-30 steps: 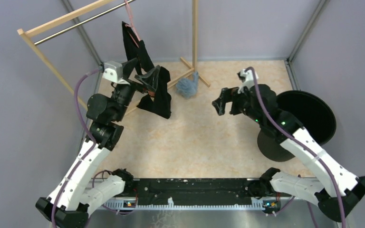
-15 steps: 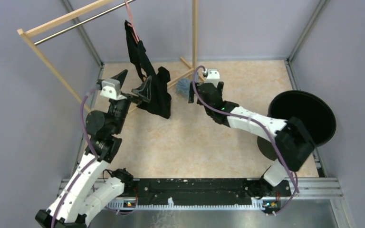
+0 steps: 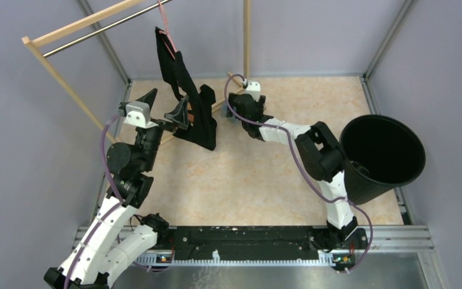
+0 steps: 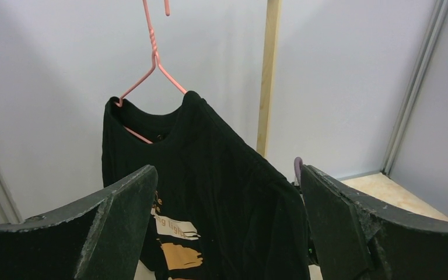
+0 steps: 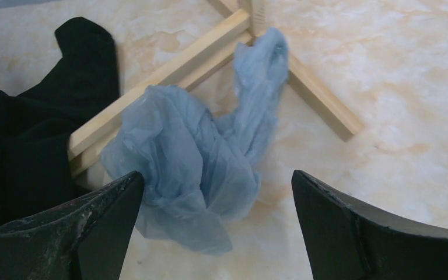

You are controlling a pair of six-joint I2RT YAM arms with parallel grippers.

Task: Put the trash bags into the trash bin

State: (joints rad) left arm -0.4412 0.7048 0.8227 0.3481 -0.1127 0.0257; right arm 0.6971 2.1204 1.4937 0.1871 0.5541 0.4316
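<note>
Trash bag [image 5: 192, 169]: limp, featherlight, slippery film; pinch bunched middle. Right gripper [image 5: 214, 181] wide open, empty, over it; left gripper [image 4: 227, 172] same.

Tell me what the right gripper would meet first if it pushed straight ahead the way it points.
The pale blue trash bag: it lies on the table right ahead of the right gripper, whose jaws stand open, over the wooden rack foot. Depth is hard to judge.

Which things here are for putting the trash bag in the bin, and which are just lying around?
For the job: pale blue trash bag, black trash bin.
Just around: black T-shirt, pink hanger, wooden rack.
</note>
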